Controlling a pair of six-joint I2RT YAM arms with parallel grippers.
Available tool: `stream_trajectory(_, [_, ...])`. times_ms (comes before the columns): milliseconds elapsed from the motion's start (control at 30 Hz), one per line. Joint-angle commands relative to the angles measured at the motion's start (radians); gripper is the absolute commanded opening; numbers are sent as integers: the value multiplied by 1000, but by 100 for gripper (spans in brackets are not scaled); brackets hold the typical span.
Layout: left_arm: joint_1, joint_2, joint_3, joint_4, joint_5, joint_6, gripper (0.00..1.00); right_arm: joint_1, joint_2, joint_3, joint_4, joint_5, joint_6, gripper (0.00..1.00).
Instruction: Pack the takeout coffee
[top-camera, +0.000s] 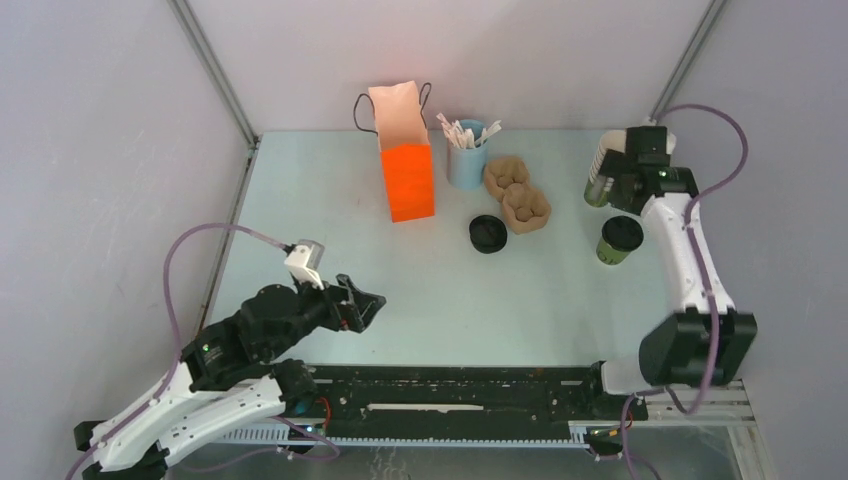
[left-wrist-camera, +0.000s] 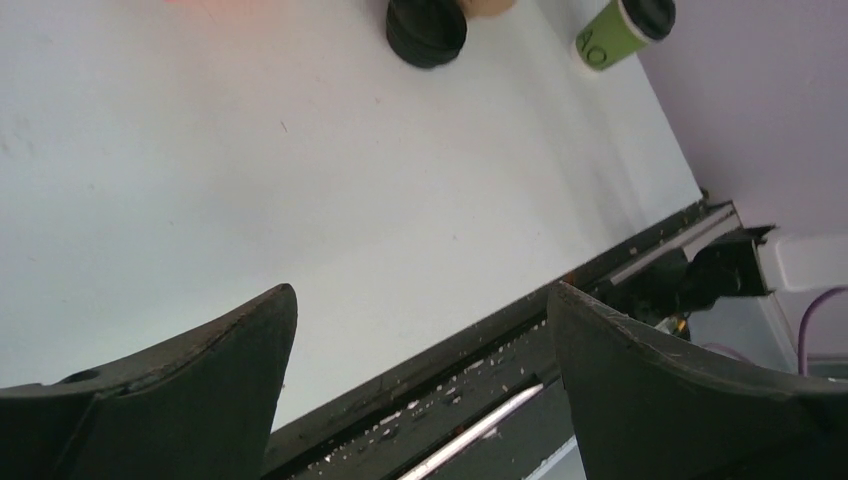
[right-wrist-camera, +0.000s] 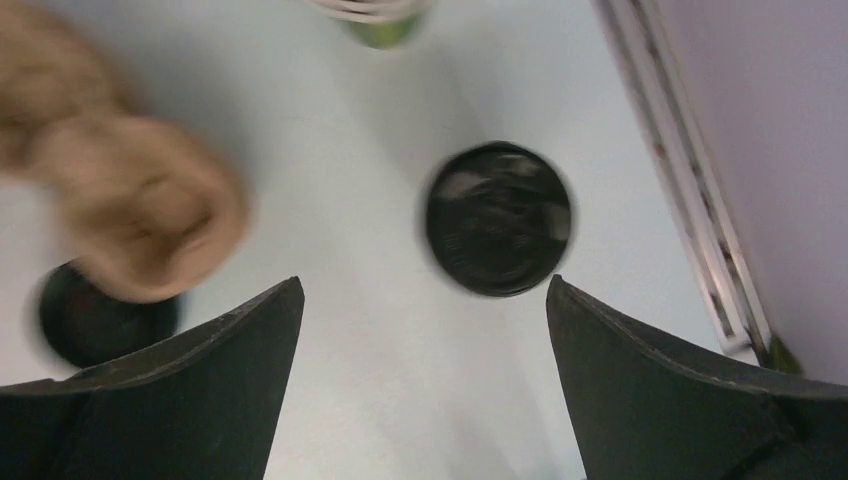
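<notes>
– Two arms over one pale table: how do their tools stand?

– At the lower left of the top view, the left gripper has its jaws spread wide, with only bare table between them. At the upper right, the right gripper is just as wide apart and holds nothing.

– And the bigger items?

– An orange paper bag stands upright at upper centre. To its right lies a brown pulp carrier, with a blue cup of stirrers just behind it.

– Where is the takeout coffee?

– The takeout coffee stands upright on the table at right of centre, lid on, apart from the carrier. In the right wrist view its blurred black top sits just above the gap between the fingers.

– Anything smaller?

– A pile of loose black lids sits just beside the carrier's lower left edge. A stack of cups shows partly behind the right gripper.
</notes>
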Motion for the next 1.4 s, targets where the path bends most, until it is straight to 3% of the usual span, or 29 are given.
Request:
stream_trajectory(0, [3,31,109,-53,-118,48,100,277,-194,57,-27,30,50,100])
stream_trajectory(167, [6,126,196,-77,-211,89,100,680,-282,-234,165,-238,151,100])
stream_trajectory(300, [43,244,295,-62,-234,137,100,964,-253,-356,182,-97,178,100])
stream_trajectory(433, [176,371,367,7,-125,162,100,1089,-253,-414,215,-49,188,100])
stream_trajectory(633, [406,572,520,117,29,162,100,1043,-311,-511,282,-89,121,100])
stream_trajectory(867, [635,892,843,186,136,137,100,916,-422,-582,350,-184,87,100])
stream_trajectory(1167, [671,1234,1194,163,100,187,97,685,-489,-616,386,-302,142,100])
stream_trajectory(1367, [669,1246,1211,117,64,207,97,528,-452,-573,448,-340,148,100])
